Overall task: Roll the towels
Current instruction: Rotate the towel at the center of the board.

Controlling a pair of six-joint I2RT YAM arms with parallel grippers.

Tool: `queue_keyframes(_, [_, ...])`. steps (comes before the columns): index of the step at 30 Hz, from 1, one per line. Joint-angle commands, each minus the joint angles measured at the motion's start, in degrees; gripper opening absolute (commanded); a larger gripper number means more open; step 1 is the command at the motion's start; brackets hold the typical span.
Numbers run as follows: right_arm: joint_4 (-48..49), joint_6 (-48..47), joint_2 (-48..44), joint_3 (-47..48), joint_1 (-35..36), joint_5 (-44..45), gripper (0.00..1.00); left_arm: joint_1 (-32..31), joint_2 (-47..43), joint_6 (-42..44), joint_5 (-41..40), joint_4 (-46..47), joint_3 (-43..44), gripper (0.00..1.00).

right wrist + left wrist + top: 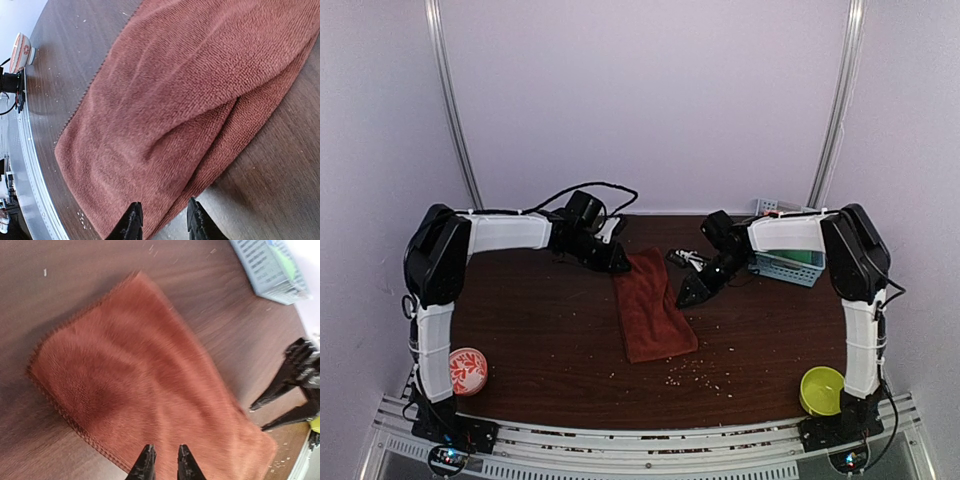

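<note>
- Left gripper [164, 464]: jaws slightly apart, pinching nothing; rust-red towel [135, 375] spreads beneath and ahead of it.
- Right gripper [162, 220]: jaws spread, empty; the towel's doubled edge lies directly beneath.

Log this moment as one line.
rust-red towel lying unrolled | left pincer open above it | right pincer open at its edge

Count on the surface [550, 340], x1 itself:
- rust-red towel [653, 305]: x1
- green cloth [284, 262]: x1, only partly seen inside the basket
- basket [785, 272]: x1, blue-grey plastic
- bowls: x2, one red-patterned bowl [467, 370] and one yellow-green bowl [821, 390]
- arms: x2, left arm [505, 232] and right arm [790, 235]
- pale crumbs [695, 372]: many, too small to count
</note>
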Motion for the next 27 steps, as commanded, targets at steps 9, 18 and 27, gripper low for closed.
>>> queue_keyframes(9, [-1.5,1.9,4.4,5.5,2.2,-0.2,0.32,0.5,7.7,0.1,-0.3,2.3,1.3,0.13])
queue_keyframes(18, [-1.9,3.0,6.1,6.0,2.3,3.1,0.26,0.9,8.1,0.3,-1.0,1.9,0.6,0.12])
queue_keyframes(27, [-1.8,3.3,6.0,5.5,2.8,8.7,0.09,1.3,8.5,0.2,-1.7,2.4,-0.4,0.10])
